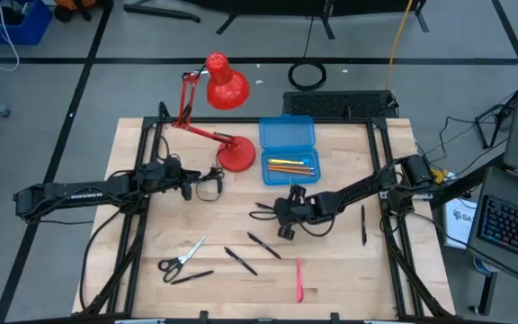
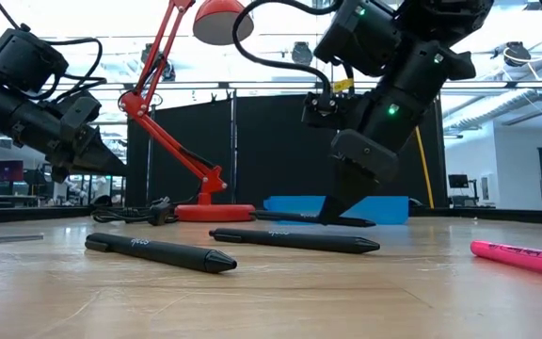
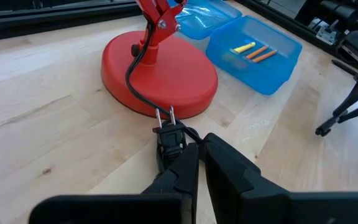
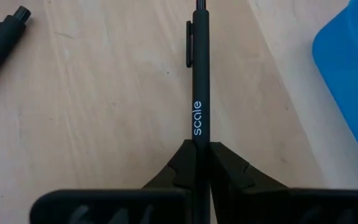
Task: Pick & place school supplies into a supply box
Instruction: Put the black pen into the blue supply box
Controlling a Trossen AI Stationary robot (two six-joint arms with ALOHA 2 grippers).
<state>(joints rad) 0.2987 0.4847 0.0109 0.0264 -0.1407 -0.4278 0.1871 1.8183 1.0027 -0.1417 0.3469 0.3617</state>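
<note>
The blue supply box (image 1: 287, 149) stands open at the table's far middle, with two orange pencils (image 1: 291, 167) and a yellow marker (image 3: 243, 47) inside. My right gripper (image 1: 277, 211) is shut on a thin black pen (image 4: 197, 74) just in front of the box. Another black pen (image 4: 2, 34) lies beside it. Two more black pens (image 1: 263, 245) (image 1: 241, 261), the scissors (image 1: 183, 256) and a pink pen (image 1: 299, 279) lie nearer the front edge. My left gripper (image 3: 199, 155) hangs shut above the lamp's plug (image 3: 168, 134), clear of the table in the low view. My right gripper pinches the black pen near its middle, between its two fingers. The fingers (image 2: 342, 193) slant down from above and lie in line with the pen. The pen runs on beyond them, low over the table; whether it rests there I cannot tell.
A red desk lamp stands with its round base (image 1: 236, 155) left of the box, its cord and plug (image 1: 209, 183) by my left gripper. One black pen (image 1: 363, 225) lies at the right, another (image 1: 192, 276) near the scissors. Black frame rails run along both table sides.
</note>
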